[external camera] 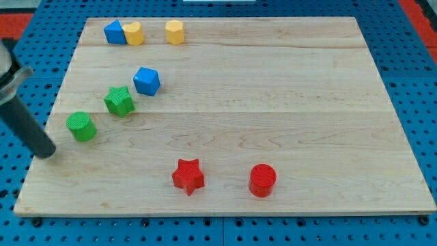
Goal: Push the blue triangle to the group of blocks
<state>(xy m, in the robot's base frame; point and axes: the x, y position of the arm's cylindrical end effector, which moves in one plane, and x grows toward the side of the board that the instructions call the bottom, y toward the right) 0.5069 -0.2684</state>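
While eight blocks lie on the wooden board (273, 89), my tip (46, 154) is moving near the board's left edge, just left of the green cylinder (81, 126); a bare rod, it has no jaws to open or close. Counts: two blue, two yellow, two green, two red. Blue triangle (114, 31) sits at the board's top-left corner, touching one yellow block (134, 33); another yellow block (175, 32) stands near.

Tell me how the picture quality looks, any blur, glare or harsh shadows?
Camera view: lighting is even and soft, with only faint shadows under blocks like the red star and red cylinder. No glare on the wooden board. The rod's upper part is blurred at the view's left; my tip looks sharper.
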